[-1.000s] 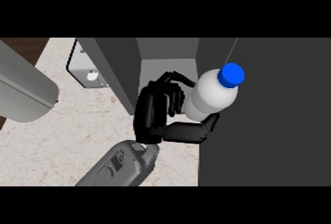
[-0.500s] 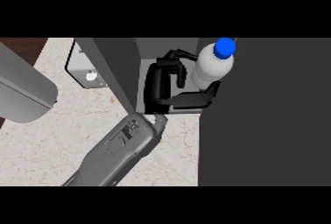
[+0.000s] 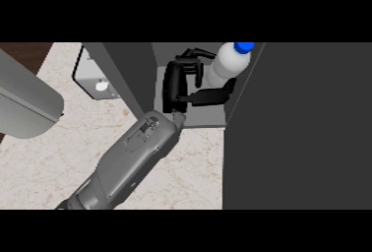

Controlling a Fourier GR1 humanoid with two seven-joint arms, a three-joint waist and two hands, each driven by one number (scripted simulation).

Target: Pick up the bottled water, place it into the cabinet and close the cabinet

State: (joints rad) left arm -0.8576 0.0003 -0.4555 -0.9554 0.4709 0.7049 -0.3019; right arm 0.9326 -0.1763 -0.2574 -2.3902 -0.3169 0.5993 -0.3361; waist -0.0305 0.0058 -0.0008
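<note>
The bottled water (image 3: 230,70) is white with a blue cap (image 3: 245,47). It stands upright inside the open dark grey cabinet (image 3: 134,74), near the right side of the opening. My right hand (image 3: 176,84) is shut on it: the fingers curl round its left side and the thumb (image 3: 212,95) lies across its lower part. The right forearm (image 3: 134,155) reaches in from the lower edge. The bottle's base is hidden behind the thumb. The cabinet door (image 3: 298,128) hangs open as a wide dark panel at the right. My left hand does not show.
A grey box with a white knob (image 3: 97,81) sits on the marble counter (image 3: 51,162) just left of the cabinet. A large grey rounded shape (image 3: 22,103), apparently my left arm, fills the left edge. Dark wood shows at the upper left.
My right hand has carried the bottle deeper into the cabinet, up the view and slightly to the left. The forearm has stretched further forward over the counter.
</note>
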